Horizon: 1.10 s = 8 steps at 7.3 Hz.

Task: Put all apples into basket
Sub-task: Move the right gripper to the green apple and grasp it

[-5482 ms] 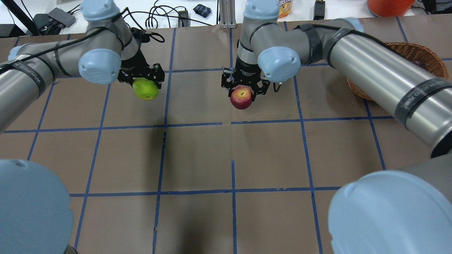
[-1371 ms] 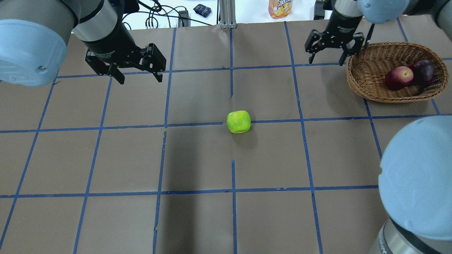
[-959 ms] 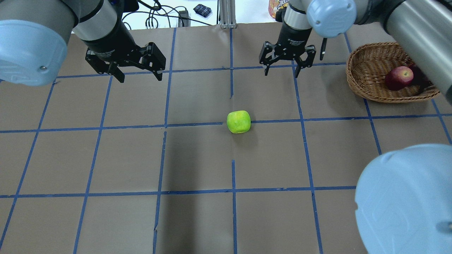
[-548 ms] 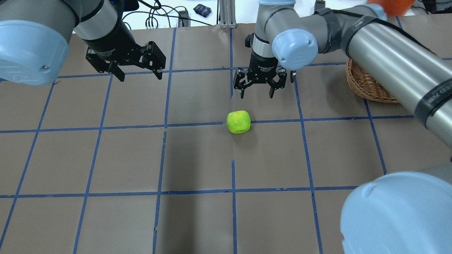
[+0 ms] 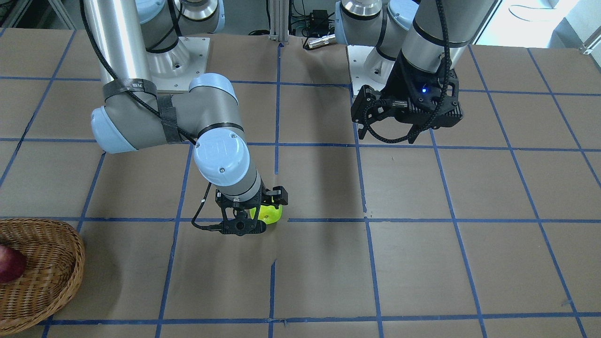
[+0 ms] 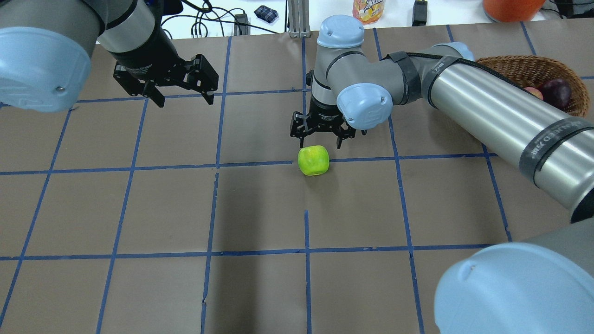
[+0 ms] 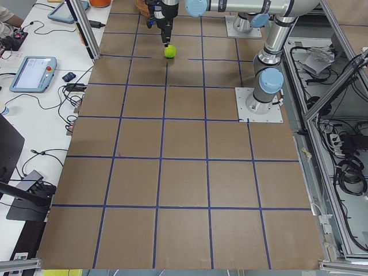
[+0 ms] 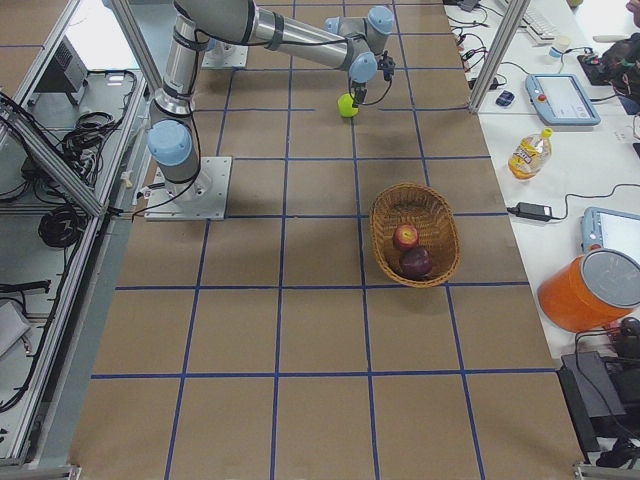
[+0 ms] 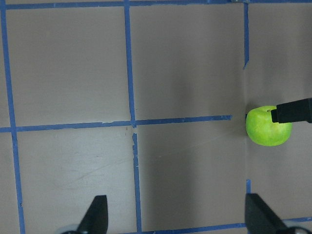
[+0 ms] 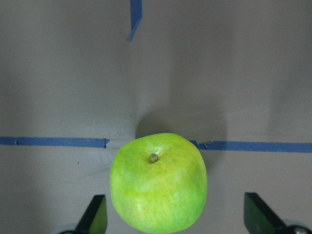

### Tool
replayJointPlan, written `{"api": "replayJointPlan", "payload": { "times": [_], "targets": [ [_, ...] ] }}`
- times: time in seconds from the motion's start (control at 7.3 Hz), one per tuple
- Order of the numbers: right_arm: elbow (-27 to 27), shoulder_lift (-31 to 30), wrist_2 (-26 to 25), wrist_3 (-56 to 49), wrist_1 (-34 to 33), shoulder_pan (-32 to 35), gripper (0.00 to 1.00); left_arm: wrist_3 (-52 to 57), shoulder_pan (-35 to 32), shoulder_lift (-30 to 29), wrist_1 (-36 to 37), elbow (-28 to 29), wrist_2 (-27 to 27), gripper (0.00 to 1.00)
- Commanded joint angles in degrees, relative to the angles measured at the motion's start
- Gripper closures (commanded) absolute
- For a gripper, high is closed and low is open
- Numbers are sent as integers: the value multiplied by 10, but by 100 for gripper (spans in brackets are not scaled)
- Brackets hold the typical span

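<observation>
Right gripper [image 6: 318, 140] has moved since half a second ago: it was further back over the far grid square and is now right at the green apple [image 6: 313, 160]. A second before that it was still near the basket [image 8: 376, 228]. Its jaws are spread wide and hold nothing. In the right wrist view the green apple sits stem up between the two fingers [image 10: 96, 214], with a gap on each side and no contact visible. From the front view the gripper looks low at the apple, but I cannot tell its exact height. The green apple now lies on the blue tape line [image 6: 260, 163] near the middle of the table [image 6: 260, 208]. Left gripper [image 6: 184, 99] has moved up and aside and is now parked above the far-left area well away from the apple, jaws spread and empty; 5.5 s ago it was carrying the green apple. The basket sits at the robot's right end of the table, well apart from the green apple. It holds two apples, the lighter red apple [image 8: 405, 237] and the dark maroon apple [image 8: 415, 262], lying side by side and touching. In the overhead view the right arm covers most of the basket.
</observation>
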Motion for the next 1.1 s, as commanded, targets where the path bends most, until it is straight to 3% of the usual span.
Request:
{"api": "replayJointPlan", "payload": {
  "times": [0.0, 0.69, 0.82, 0.96],
  "targets": [
    [13, 9, 0, 8, -15, 10, 0, 0, 0, 0, 0, 0, 0, 0],
    [17, 35, -7, 13, -44, 20, 0, 0, 0, -2, 0, 1, -1, 0],
    [22, 36, -8, 14, -59, 19, 25, 0, 0, -2, 0, 2, 0, 0],
    [21, 35, -8, 16, -72, 19, 74, 0, 0, -2, 0, 2, -1, 0]
  ]
}}
